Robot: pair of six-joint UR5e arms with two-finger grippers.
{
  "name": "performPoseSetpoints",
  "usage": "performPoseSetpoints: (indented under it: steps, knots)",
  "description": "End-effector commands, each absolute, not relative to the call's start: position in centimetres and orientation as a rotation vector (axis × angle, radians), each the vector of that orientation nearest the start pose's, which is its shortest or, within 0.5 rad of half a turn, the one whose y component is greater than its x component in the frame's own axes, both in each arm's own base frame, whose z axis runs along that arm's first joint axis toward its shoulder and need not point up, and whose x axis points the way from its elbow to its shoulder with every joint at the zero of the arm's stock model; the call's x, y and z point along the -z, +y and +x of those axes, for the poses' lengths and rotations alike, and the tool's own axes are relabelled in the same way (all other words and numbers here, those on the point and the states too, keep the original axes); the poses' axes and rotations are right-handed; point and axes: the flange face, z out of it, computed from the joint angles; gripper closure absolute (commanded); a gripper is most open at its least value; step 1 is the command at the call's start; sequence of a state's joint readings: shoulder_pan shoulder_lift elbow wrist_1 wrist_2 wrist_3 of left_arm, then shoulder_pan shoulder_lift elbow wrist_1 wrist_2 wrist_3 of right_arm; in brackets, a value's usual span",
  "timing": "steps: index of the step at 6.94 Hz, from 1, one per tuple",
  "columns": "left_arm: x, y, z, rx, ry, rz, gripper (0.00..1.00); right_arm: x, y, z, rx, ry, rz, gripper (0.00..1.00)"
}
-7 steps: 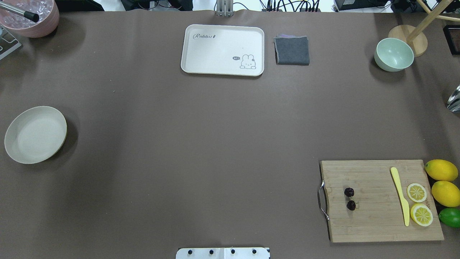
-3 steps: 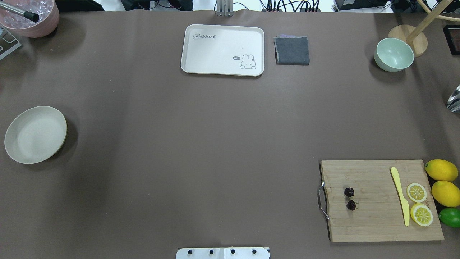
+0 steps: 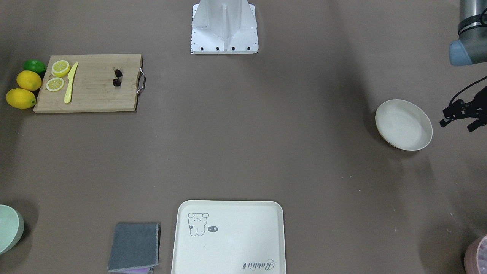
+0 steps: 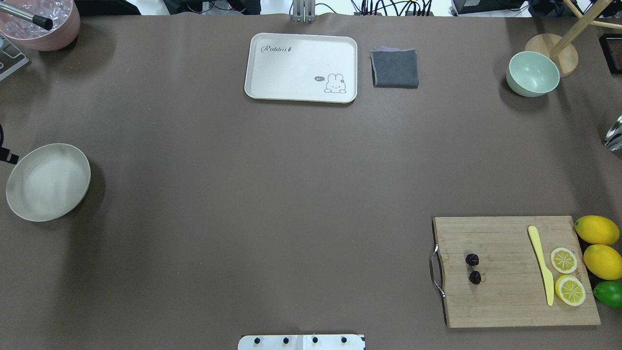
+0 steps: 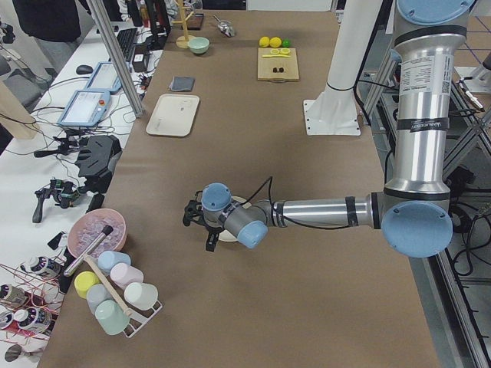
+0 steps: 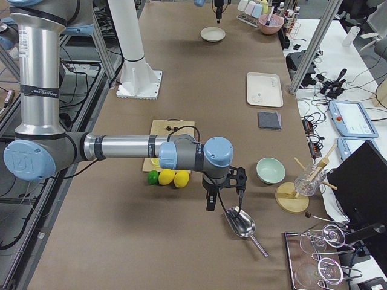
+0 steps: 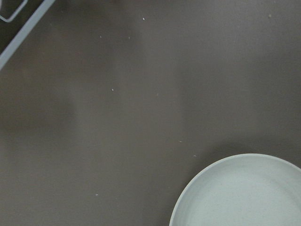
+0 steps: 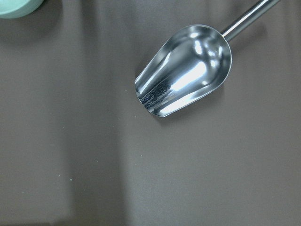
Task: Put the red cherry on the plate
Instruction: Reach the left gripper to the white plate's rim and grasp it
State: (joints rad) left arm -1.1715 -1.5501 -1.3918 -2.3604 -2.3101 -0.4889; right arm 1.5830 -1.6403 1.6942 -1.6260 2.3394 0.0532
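Observation:
The red cherry (image 4: 472,268) is a dark maroon pair lying on the left part of a wooden cutting board (image 4: 510,301); it also shows in the front-facing view (image 3: 117,77). Far across the table stands the plate (image 4: 48,182), round, cream-white and with nothing in it (image 3: 404,125); its rim fills a corner of the left wrist view (image 7: 244,193). Just beside the plate hangs my left gripper (image 3: 457,125), open and holding nothing. My right gripper (image 6: 225,202) shows only in the right side view, over a metal scoop (image 8: 186,70); it is open.
On the board lie a yellow knife (image 4: 542,265) and two lemon slices (image 4: 563,260); two lemons (image 4: 596,229) and a lime (image 4: 608,293) sit beside it. At the far edge are a rabbit tray (image 4: 301,67), a grey cloth (image 4: 394,68), a green bowl (image 4: 532,73) and a pink bowl (image 4: 41,22).
A black tip of the left gripper has come into the overhead view at the left edge, next to the plate. The cherry and the plate have not moved.

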Motion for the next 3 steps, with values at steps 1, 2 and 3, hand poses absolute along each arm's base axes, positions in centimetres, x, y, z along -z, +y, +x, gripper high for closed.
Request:
performPoseSetpoints:
  steps: [1,2,3]
  knots:
    - [-68.83,-47.21,15.83,-0.164,0.911,0.190,0.03,-63.63,-46.13,6.97,-0.062,-0.769,-0.014,0.00]
    - [-68.83,-47.18,15.90,-0.166,0.911,0.190,0.23,-63.55,-46.14,6.97,-0.062,-0.769,-0.013,0.00]
    - [-69.04,-47.06,15.87,-0.169,0.911,0.186,0.57,-63.55,-46.14,6.97,-0.062,-0.769,-0.013,0.00]
